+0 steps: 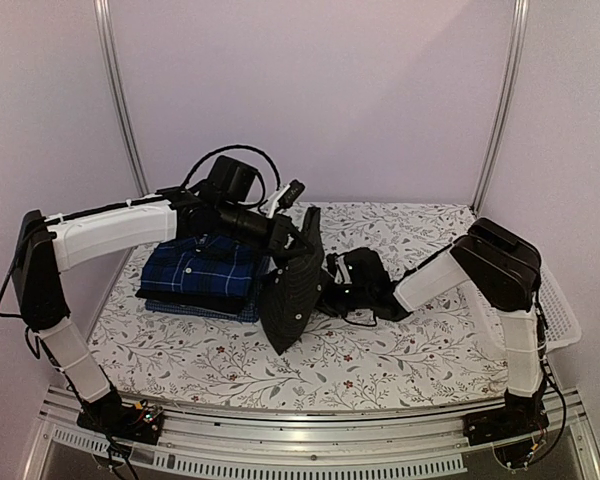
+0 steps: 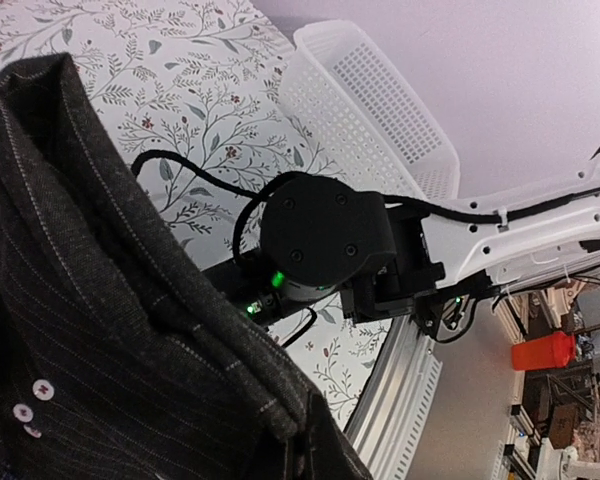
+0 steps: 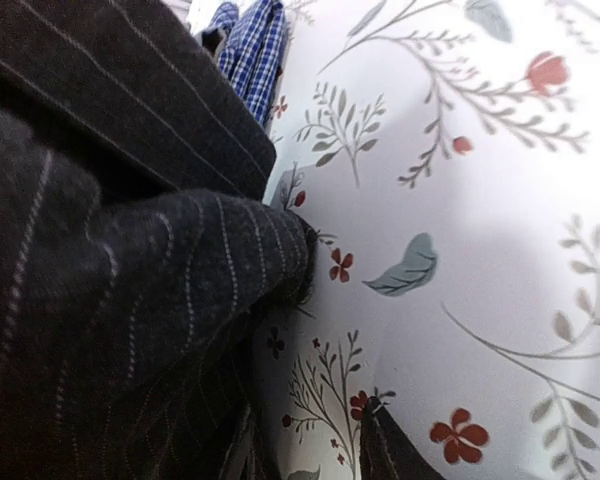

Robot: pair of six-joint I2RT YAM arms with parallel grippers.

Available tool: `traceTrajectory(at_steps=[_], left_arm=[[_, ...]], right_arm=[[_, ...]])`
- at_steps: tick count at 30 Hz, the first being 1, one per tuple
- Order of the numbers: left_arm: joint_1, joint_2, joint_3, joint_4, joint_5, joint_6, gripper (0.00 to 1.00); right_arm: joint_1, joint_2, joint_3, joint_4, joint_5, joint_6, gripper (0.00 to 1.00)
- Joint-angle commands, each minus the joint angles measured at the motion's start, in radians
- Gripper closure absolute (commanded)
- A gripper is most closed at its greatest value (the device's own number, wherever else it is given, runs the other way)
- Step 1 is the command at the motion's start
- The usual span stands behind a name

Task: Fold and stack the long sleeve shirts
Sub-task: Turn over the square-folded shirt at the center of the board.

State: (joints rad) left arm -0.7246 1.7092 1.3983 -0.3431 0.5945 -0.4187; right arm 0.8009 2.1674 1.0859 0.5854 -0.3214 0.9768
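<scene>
Pinstriped shirt (image 1: 295, 290) hangs from left tool (image 1: 292, 238), beside right tool (image 1: 336, 283).

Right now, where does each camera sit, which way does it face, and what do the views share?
Top external: above and behind the robot, looking down at the table; left arm and right arm show, the left gripper holding up the pinstriped shirt.
Left wrist: looks across that shirt toward the right arm and basket; own fingers hidden.
Right wrist: low over the table, facing the plaid shirt; own fingertips show.
Shared: the pinstriped shirt, all three.

Dark pinstripe shirt (image 1: 295, 285) hangs beside folded plaid shirt (image 1: 205, 270).
</scene>
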Motion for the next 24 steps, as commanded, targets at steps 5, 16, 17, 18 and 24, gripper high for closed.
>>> traceTrajectory(at_steps=[5,16,17,18,24], left_arm=[[0.002,0.023,0.005,0.06,0.025,0.005,1.0],[-0.23,0.607,0.577,-0.05,-0.129,-0.092,0.72],[-0.246,0.656,0.659,-0.098,-0.163,-0.096,0.66],[-0.257,0.687,0.732,-0.135,-0.191,-0.101,0.58],[-0.228,0.549,0.662,-0.148,-0.351,-0.152,0.44]], right_arm=[[-0.078,-0.325,-0.08,-0.324,0.129,-0.148,0.55],[-0.203,-0.874,-0.182,-0.833,0.365,-0.352,0.31],[-0.209,-0.911,-0.188,-0.856,0.366,-0.368,0.3],[-0.21,-0.925,-0.19,-0.876,0.365,-0.374,0.3],[-0.21,-0.921,-0.239,-0.889,0.297,-0.381,0.28]])
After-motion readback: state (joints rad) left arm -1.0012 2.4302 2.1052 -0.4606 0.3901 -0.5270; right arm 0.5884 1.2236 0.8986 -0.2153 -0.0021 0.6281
